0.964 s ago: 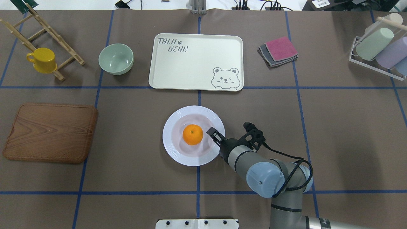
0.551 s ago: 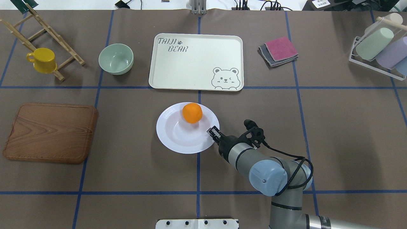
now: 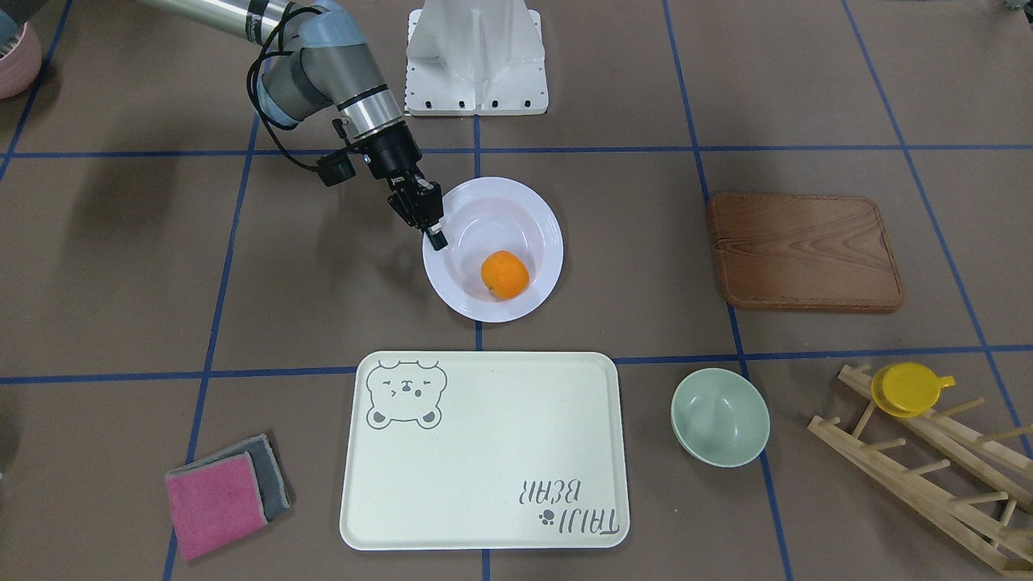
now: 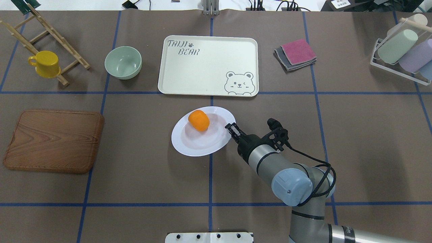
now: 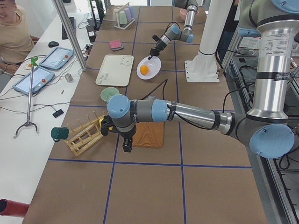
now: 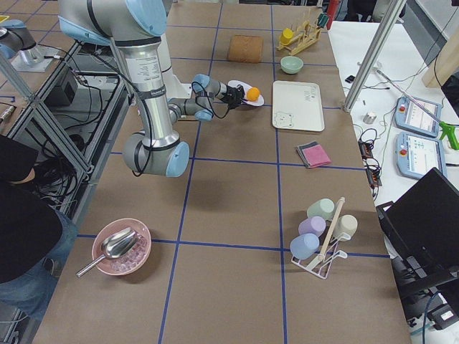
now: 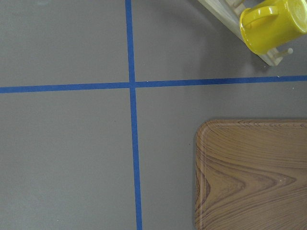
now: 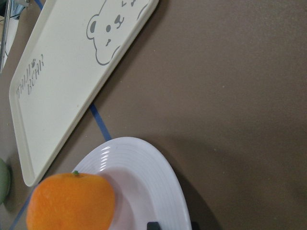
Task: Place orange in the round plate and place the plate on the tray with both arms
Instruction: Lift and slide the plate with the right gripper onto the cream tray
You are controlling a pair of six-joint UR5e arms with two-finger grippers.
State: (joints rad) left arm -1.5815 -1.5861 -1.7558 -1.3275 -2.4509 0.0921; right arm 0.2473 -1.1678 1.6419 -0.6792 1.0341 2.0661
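The cream tray (image 4: 207,67) lies just beyond the tilted round plate (image 4: 199,145), which holds the orange (image 4: 198,120) near its far rim. The right gripper (image 4: 231,129) is clamped on the plate's rim; how far apart the fingers of the left gripper (image 5: 126,148) stand cannot be told

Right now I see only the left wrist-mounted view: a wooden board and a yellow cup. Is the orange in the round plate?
Observer: Yes. The orange lies in the round plate, on the side nearest the tray.
Operator: Does the right gripper hold the plate?
Observer: The right gripper is shut on the plate's rim, and the plate looks tilted.
Operator: Is my left gripper near the plate?
Observer: No. In the exterior left view the left gripper hangs beside the wooden board, far from the plate. I cannot tell whether it is open.
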